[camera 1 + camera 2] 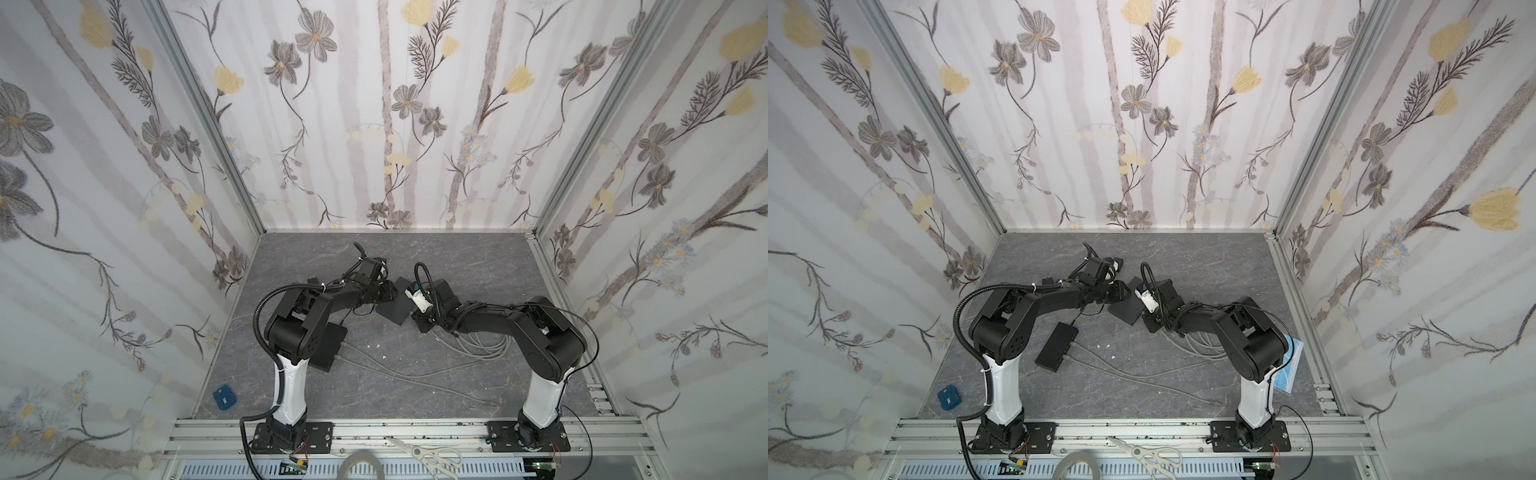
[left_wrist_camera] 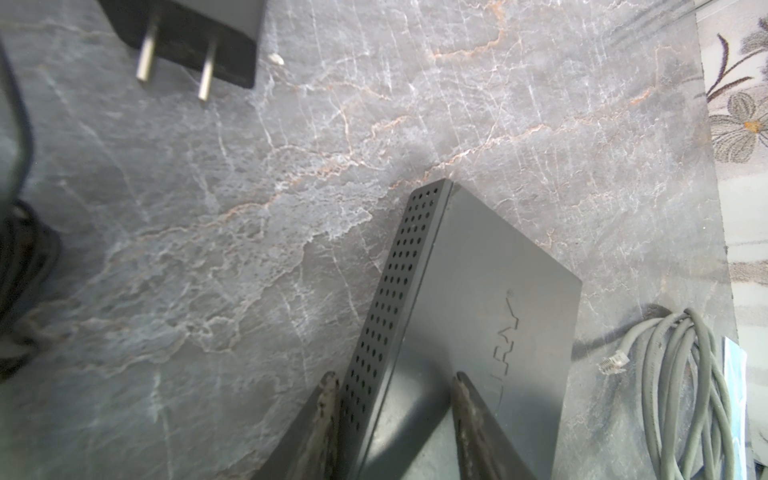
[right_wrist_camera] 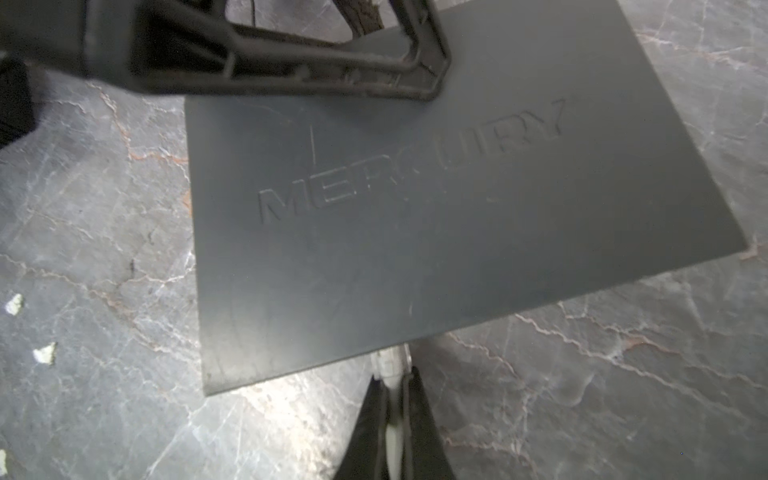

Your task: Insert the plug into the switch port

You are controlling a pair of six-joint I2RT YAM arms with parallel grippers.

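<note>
Insertion step in hand: left gripper (image 2: 395,382) clamps switch (image 2: 478,291) between fingers; right gripper (image 3: 390,384) pinches plug (image 3: 388,362), tip at switch edge just ahead. Port hidden; next needs fine alignment, straight push.

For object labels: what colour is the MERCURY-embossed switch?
Dark grey; the switch shows best in the right wrist view.

free: far table (image 1: 457,257) | blocked: cable coil (image 1: 478,345) near switch (image 1: 392,312), right side
</note>
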